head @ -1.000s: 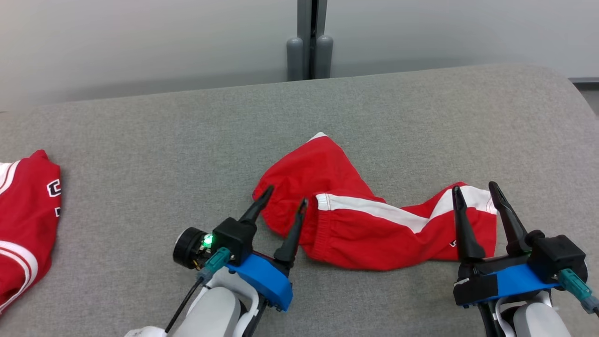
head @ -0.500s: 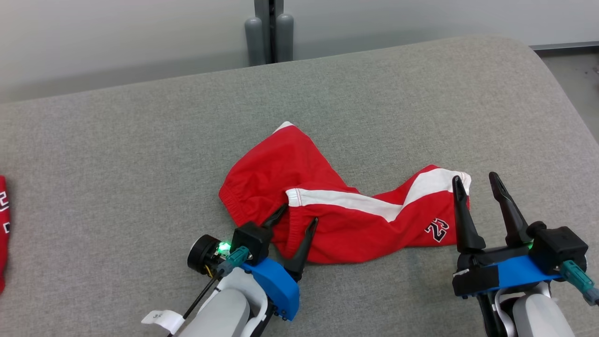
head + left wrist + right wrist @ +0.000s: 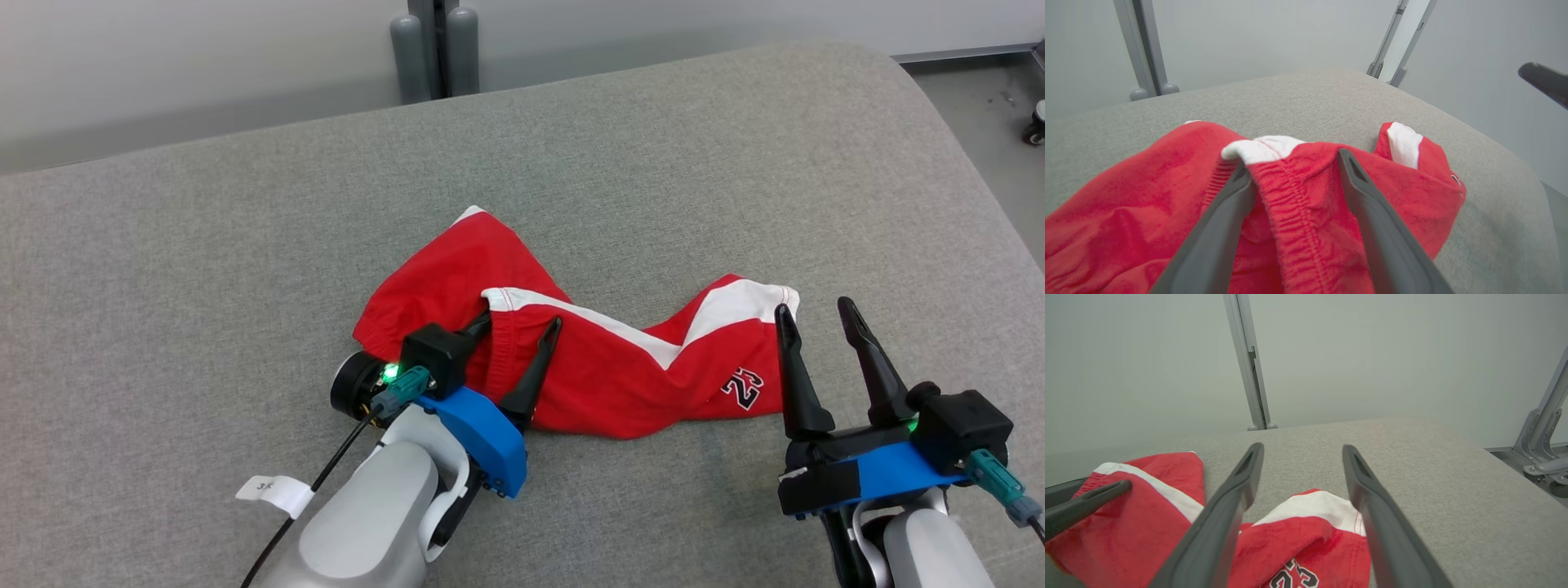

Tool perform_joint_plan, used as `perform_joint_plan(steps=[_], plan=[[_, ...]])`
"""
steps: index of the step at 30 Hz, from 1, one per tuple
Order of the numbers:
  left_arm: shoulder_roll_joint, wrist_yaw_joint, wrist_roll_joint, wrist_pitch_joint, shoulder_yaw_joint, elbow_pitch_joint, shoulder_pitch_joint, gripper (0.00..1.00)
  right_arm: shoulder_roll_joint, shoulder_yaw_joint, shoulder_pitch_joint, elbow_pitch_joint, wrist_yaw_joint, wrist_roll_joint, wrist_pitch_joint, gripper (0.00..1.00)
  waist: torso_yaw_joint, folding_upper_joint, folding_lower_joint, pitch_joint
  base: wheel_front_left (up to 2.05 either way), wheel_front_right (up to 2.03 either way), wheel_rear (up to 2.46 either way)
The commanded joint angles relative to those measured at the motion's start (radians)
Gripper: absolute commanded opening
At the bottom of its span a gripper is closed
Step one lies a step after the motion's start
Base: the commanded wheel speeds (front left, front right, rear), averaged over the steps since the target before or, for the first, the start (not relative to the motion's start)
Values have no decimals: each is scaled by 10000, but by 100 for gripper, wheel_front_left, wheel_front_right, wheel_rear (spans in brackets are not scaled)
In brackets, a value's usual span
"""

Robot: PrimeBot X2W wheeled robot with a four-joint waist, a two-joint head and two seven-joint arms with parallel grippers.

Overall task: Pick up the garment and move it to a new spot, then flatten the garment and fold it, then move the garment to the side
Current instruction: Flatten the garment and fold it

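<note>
The garment, a pair of red shorts, lies crumpled on the middle of the grey, fabric-covered tabletop, a little to the right of centre and nearer the near edge than the far one. It is bunched rather than flat. One red lobe points to the far left, and a leg stretches away to the right. A white stripe runs slantwise across it and widens into a white panel at the right hem. A number print in black with white outlines sits near the right, near corner.

The left hand is at the garment's left end, jaws spread wide and closed on nothing. In the left wrist view the gathered elastic waistband rises as a ridge between the two fingers of the left hand. The left finger lies against the fold just below the white stripe's end, and the right finger lies on top of the red cloth.

The right hand stands at the garment's right end, also spread wide and holding nothing. Its left finger overlaps the hem beside the number, and its right finger is over bare tabletop. In the right wrist view the white-and-red hem lies low between the fingers of the right hand; I cannot tell if they touch it.

Further out, a white tag hangs on the left arm's cable. Two grey posts stand against the pale wall behind the far edge. Grey floor shows beyond the tabletop's rounded far right corner.
</note>
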Motion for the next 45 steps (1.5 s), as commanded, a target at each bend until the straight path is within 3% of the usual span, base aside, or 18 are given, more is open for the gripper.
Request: perform_joint_plan(steps=[1,2,3,15,26,31,45], plan=[[131,-70,-93,-54,-58,65,-247,89,-3,8,-85,35,1,94,-34,100,-11,-1,-1,9,0,0,0],[199,-70,-75,-63,-104,140,-330,31,-3,21,-77,48,1,100,-34,100,-22,-1,-1,17,0,0,0],[240,-70,-67,-77,-129,222,-387,0,-2,39,-77,62,1,124,-34,100,-32,-1,-1,20,0,0,0],[736,36,-71,-540,583,801,-2116,0,-2,69,-215,57,1,317,-34,100,-214,-1,-1,107,0,0,0],[1403,303,449,-647,1198,305,-3706,0,-1,-134,-57,50,1,406,-34,100,-118,-1,-1,20,0,0,0],[1389,226,656,-649,1073,-228,-3023,0,-2,-107,28,86,1,454,-34,100,107,-1,-1,-106,0,0,0],[1084,251,1304,-647,-154,-1927,1351,0,-4,-370,261,194,1,128,-34,100,1328,-1,-1,-580,0,0,0]])
